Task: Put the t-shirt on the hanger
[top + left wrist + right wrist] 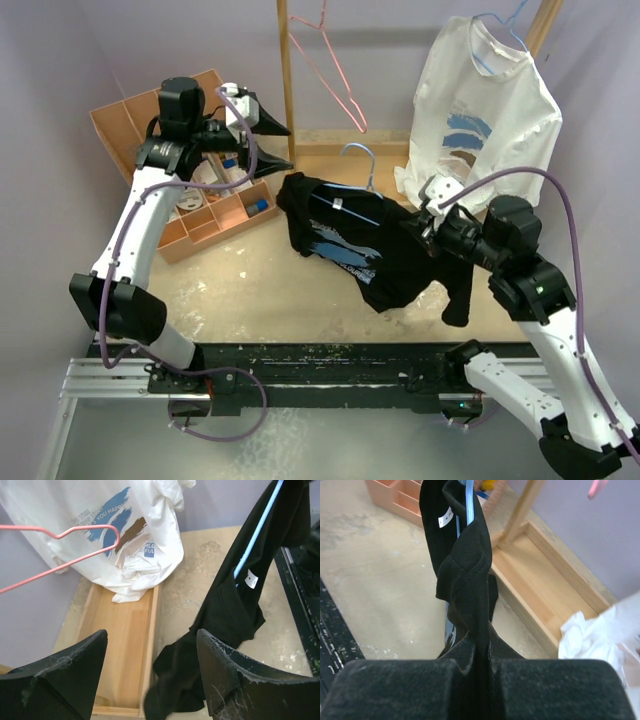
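Observation:
The black t-shirt point(345, 250) hangs above the table, its blue print facing up. The light-blue hanger point(362, 160) is inside it: the hook sticks out at the collar and a wire arm shows in the neck opening. My right gripper point(427, 215) is shut on the t-shirt's right shoulder, with cloth point(465, 580) pinched between the jaws point(480, 666) and the hanger wire point(458, 525) beyond. My left gripper point(276, 146) stands open just left of the t-shirt's other shoulder, holding nothing. In its wrist view the t-shirt point(235, 605) and hanger wire point(257, 527) hang past the open gripper point(151, 635).
A white t-shirt point(490, 110) hangs on the wooden rack point(287, 90) at back right, with a pink hanger point(335, 65) beside it. The rack's wooden base point(120, 630) lies below the left gripper. An orange compartment box point(215, 215) sits at back left.

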### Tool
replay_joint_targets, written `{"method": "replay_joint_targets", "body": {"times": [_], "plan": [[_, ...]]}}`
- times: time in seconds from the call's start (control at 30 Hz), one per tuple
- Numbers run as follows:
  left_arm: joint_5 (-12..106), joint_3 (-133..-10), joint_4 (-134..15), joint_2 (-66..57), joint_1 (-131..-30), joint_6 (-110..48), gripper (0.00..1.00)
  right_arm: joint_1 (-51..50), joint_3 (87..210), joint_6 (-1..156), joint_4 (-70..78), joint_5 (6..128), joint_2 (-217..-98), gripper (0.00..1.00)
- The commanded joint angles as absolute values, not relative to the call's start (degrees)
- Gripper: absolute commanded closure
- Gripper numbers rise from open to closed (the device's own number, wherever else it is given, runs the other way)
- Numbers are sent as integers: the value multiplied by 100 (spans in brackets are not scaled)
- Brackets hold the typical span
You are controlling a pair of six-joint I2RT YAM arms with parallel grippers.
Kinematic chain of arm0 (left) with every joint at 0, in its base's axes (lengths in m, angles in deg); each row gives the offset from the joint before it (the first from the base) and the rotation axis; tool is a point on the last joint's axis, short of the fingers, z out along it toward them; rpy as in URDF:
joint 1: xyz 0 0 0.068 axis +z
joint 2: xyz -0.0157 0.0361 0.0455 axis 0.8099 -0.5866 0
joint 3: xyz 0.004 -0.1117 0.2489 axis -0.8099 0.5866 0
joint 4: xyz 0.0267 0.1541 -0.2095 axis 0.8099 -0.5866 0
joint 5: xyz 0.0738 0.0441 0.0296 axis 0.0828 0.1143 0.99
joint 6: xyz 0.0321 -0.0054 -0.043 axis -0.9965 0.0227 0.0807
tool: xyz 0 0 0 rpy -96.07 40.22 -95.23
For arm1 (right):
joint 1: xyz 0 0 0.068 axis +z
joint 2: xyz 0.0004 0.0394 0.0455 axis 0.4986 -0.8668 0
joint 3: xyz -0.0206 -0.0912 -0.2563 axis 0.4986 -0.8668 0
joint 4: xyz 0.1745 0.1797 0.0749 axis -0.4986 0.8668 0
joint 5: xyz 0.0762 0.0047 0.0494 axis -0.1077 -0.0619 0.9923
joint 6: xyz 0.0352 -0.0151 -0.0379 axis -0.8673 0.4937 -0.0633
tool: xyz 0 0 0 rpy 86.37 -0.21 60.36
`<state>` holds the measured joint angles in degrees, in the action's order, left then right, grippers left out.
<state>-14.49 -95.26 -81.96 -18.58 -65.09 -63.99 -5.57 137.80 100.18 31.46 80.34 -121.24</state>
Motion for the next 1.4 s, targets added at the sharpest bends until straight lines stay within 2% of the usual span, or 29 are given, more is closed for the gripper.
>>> {"method": "replay_joint_targets", "body": {"times": [0.0,0.33,0.5,0.67,0.8,0.93,1.2,1.37], "plan": [[-2044,-10372,-10997,-2119,-6484,-9223,25,-570,14520,10276,2956,9201,-12672,100],[-2071,-10348,-13432,-2173,-5822,-11935,26,-627,15085,10544,2816,9880,-13719,100],[-2204,-10452,-13747,-2158,-5484,-12222,28,-640,15053,10536,2743,9987,-13900,100],[-2383,-10423,-14691,-2085,-5377,-12988,31,-639,14908,10428,2567,9897,-13944,100],[-2677,-9787,-14395,-1791,-5391,-12757,34,-640,14792,10341,2397,9805,-13899,100],[-2570,-9223,-13341,-1410,-5445,-12046,37,-642,14783,10305,2413,9812,-13913,100],[-2425,-9078,-12444,-1189,-5617,-11441,39,-644,14704,10261,2399,9760,-13831,100],[-2268,-8961,-12147,-1070,-5768,-11264,44,-643,14644,10247,2384,9735,-13808,100]]}}
